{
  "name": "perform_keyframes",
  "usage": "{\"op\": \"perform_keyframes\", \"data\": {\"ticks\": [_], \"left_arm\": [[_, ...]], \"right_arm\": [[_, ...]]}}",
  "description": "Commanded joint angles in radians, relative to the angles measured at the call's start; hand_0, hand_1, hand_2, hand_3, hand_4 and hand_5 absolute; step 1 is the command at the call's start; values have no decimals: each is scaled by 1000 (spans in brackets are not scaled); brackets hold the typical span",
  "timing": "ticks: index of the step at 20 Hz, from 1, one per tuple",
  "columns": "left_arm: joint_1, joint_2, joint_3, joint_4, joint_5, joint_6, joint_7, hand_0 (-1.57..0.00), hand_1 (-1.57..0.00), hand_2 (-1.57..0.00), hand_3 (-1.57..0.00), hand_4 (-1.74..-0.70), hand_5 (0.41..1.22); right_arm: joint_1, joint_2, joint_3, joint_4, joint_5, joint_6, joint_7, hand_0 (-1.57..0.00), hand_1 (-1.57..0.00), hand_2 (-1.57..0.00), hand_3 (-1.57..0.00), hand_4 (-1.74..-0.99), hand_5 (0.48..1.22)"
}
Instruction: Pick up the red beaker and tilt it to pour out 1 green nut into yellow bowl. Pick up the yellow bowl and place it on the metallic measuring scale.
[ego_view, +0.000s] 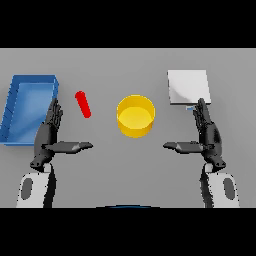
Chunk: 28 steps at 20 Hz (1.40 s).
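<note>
Nearest you, both hands sit low over the grey table (125, 165), palms facing inward, holding nothing. Your left hand (47, 135) has its fingers straight and pointing away from you, thumb stuck out toward the centre; its fingertips overlap the right edge of the blue tray (20, 135). Your right hand (207, 134) mirrors it: fingers straight, thumb pointing in toward the centre, empty too, fingertips just reaching the near edge of the metallic scale (187, 85).

Further out, between the two hands, you see the yellow bowl (135, 116), upright on the table, apart from both hands; it is empty. Just left of the bowl, the red beaker (83, 104) appears as a slim red shape slanted on the table, near your left hand but not touched. Far left, the blue tray; far right, the scale, a pale square plate.
</note>
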Motion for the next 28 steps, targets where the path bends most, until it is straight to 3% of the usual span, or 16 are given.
{"op": "perform_keyframes", "data": {"ticks": [1, 6, 7, 8, 10, 13, 14, 17, 19, 26, 28], "left_arm": [[1, 0, 0, -1, 0, 1, -1, 1, 1, 1, 1, -1141, 660], [14, 2, -7, -14, -3, -2, -3, 1, 1, 1, 1, -1141, 660], [59, 29, -51, -72, -58, -12, -30, 1, 1, 1, 1, -1141, 660], [89, 44, -80, -122, -92, -15, -35, 1, 1, 1, 1, -1143, 660], [129, 64, -111, -174, -125, -25, -8, 1, 1, 1, 1, -1142, 662], [148, 74, -131, -219, -137, -33, 38, 1, 1, 1, 1, -1138, 655], [130, 76, -129, -200, -140, -35, 63, 1, 1, 1, 1, -1139, 652], [80, 75, -112, -133, -136, -35, 81, 1, 1, 1, 1, -1136, 648], [23, 72, -95, -65, -132, -34, 95, 1, 1, 1, 1, -1145, 643], [-192, 80, -32, 221, -131, -39, 33, 1, 1, 1, 1, -1178, 637], [-228, 85, -20, 273, -130, -45, -14, 1, 1, 1, 1, -1183, 637]], "right_arm": [[-1, 1, 1, 1, 0, -2, 1, 1, 1, 1, 1, -1071, 578], [-4, 13, 7, 14, 11, -9, -2, 1, 1, 1, 1, -1071, 578], [20, -32, 50, -30, 122, -39, -75, 1, 1, 1, 1, -1071, 578], [43, -46, 87, -63, 195, -58, -105, 1, 1, 1, 1, -1072, 577], [70, -59, 127, -99, 278, -80, -106, 1, 1, 1, 1, -1064, 577], [82, -61, 137, -120, 273, -62, -93, 1, 1, 1, 1, -1103, 592], [65, -58, 137, -112, 268, -57, -72, 1, 1, 1, 1, -1118, 600], [70, -70, 126, -111, 244, -40, -103, 1, 1, 1, 1, -1163, 624], [59, -57, 128, -117, 225, -29, -82, 1, 1, 1, 1, -1189, 626], [65, -65, 111, -103, 190, -7, -100, 1, 1, 1, 1, -1229, 626], [65, -67, 113, -109, 193, -6, -111, 1, 1, 1, 1, -1227, 625]]}}
